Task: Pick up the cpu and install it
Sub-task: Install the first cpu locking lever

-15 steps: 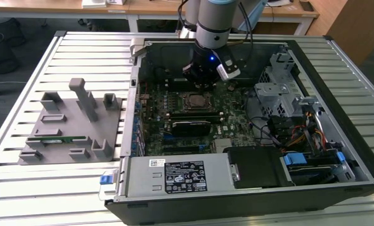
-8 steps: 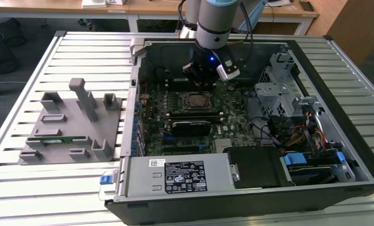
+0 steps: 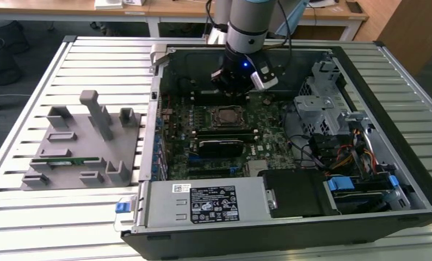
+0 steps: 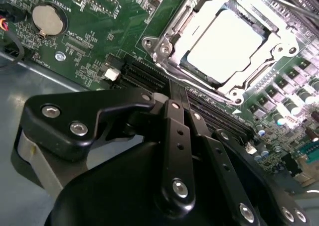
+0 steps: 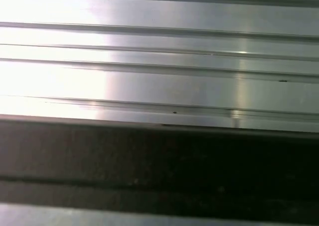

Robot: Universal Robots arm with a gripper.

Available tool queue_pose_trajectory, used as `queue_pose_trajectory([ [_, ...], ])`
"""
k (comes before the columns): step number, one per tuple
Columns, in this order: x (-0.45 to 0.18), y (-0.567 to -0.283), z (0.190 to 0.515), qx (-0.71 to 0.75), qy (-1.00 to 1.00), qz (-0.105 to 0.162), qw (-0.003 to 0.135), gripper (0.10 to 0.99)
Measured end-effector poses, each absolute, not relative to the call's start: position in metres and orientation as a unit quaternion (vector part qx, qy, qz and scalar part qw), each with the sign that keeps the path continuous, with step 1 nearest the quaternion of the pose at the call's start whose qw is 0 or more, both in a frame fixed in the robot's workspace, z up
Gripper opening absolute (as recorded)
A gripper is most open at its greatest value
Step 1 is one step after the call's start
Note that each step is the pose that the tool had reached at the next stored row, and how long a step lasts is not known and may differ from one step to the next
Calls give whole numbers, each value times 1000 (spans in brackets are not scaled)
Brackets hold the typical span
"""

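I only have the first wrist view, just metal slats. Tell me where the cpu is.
Observer: In the second wrist view, the cpu sits in the socket on the motherboard.
Operator: Report the pincer.
Observer: The pincer is shut with nothing in it, close to the socket's edge.
Operator: Give me the arm's position.
Observer: In the exterior view, the arm reaches down into the open computer case.
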State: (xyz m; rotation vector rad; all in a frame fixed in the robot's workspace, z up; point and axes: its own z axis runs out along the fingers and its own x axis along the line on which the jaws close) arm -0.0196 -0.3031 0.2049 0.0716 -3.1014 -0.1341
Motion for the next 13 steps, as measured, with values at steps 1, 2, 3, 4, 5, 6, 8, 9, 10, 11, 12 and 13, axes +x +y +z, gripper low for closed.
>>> queue_pose_trajectory([
  [1, -20, -304, 205, 23, -999, -43, 18, 106],
  [2, -20, -305, 205, 23, -999, -43, 18, 106],
  [3, -20, -306, 205, 23, -999, -43, 18, 106],
  [4, -19, -307, 205, 23, -999, -43, 18, 106],
  [5, -19, -308, 205, 23, -999, -43, 18, 106],
  [6, -19, -309, 205, 23, -999, -43, 18, 106],
  [8, -19, -310, 205, 23, -999, -43, 18, 106],
  [9, -18, -310, 205, 23, -999, -43, 18, 106],
  [10, -18, -310, 205, 23, -999, -43, 18, 106],
  [11, -17, -311, 205, 23, -999, -43, 18, 106],
  [12, -16, -311, 205, 23, -999, -43, 18, 106],
  [13, -15, -311, 205, 23, -999, -43, 18, 106],
])
